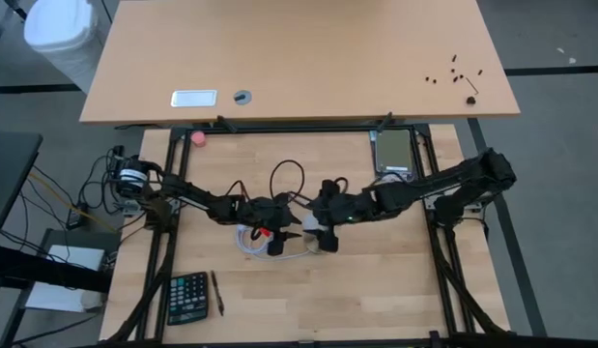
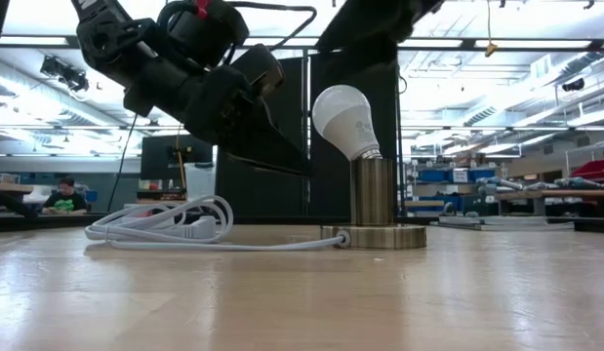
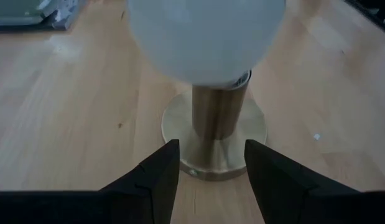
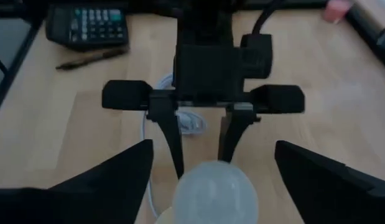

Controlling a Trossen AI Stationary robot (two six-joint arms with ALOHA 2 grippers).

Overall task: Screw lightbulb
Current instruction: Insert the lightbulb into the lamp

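The high view looks straight down from well above the desk (image 1: 376, 290), taking in both arms and the lightbulb (image 1: 323, 235) at their meeting point. The low view sits at desk-top height, facing level toward the lightbulb (image 2: 346, 119) and the room behind it. The left wrist view looks from very near, past the left claw (image 3: 209, 177), at the lightbulb (image 3: 204, 37). The right wrist view faces the opposite way, over the lightbulb (image 4: 214, 190) toward the left claw (image 4: 203, 168). All four views share the lightbulb.
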